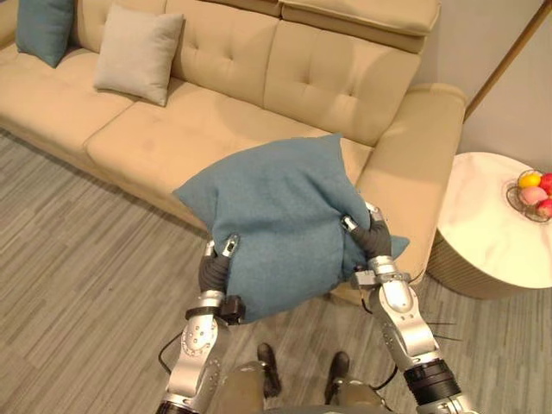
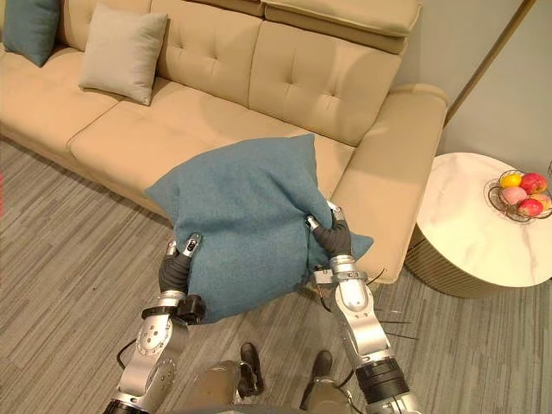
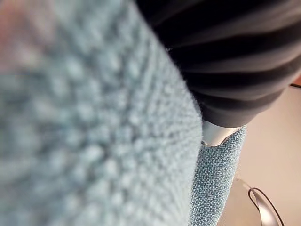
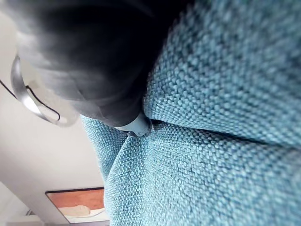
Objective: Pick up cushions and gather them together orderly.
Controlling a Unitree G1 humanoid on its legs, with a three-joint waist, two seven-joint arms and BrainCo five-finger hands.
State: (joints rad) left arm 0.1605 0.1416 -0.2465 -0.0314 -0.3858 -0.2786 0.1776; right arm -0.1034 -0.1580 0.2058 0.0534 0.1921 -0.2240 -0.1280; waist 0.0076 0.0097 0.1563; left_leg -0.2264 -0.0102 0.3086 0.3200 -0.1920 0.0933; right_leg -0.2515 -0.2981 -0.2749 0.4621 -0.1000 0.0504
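Teal cushion [image 1: 276,216] of coarse woven fabric is held up in the air between both hands. It hangs in front of the right end of the beige sofa [image 1: 172,138] and above the grey striped floor [image 1: 78,259], resting on neither. The left hand [image 1: 214,269] grips the lower left edge, with a finger curled over the front of the fabric. The right hand [image 1: 373,240] is clamped on the right edge, where the cloth is bunched and creased around the fingers. In both wrist views the weave lies directly against the dark cover of the hand. On the sofa seat, toward its left side, a light grey cushion [image 1: 138,53] leans upright against the backrest. A second teal cushion [image 1: 43,28] stands near it, further to the left. Beside the right armrest stands a round white side table [image 1: 483,224], and a wire fruit bowl [image 1: 530,194] sits near its right edge
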